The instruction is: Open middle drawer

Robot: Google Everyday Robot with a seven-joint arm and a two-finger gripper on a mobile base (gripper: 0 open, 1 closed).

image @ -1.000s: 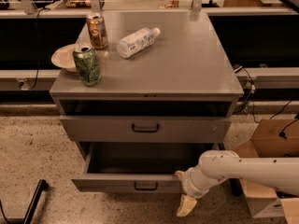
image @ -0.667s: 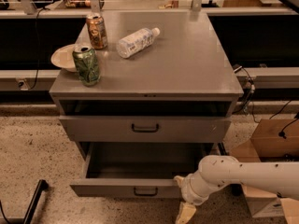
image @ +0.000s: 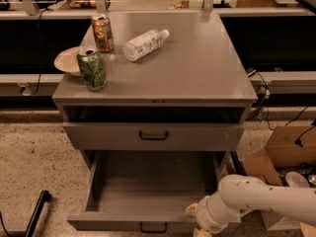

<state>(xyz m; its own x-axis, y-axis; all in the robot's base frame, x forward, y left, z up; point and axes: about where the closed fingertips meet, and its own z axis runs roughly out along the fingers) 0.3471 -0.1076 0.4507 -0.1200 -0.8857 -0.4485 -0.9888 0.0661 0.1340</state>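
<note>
The grey metal cabinet (image: 197, 73) stands in the middle of the camera view. Its middle drawer (image: 148, 181) is pulled far out. It shows a deep plain grey interior and a low front with a small dark bar handle (image: 153, 227) at the bottom edge. Above it, the taller-fronted drawer (image: 108, 137) with the wider handle (image: 153, 135) stands slightly out, with a dark gap over it. My gripper (image: 195, 220), on a white arm (image: 261, 199) from the right, is at the open drawer's front right corner, partly cut off by the bottom edge.
On the cabinet top stand a green can (image: 92, 68), a brown can (image: 102, 32), a lying clear bottle (image: 143, 44) and a beige bowl (image: 66, 60). A cardboard box (image: 281, 154) sits on the floor at right. A dark bar (image: 37, 214) lies at lower left.
The middle drawer has come further out toward the camera. My gripper and arm have moved out with its front, toward the bottom edge of the view.
</note>
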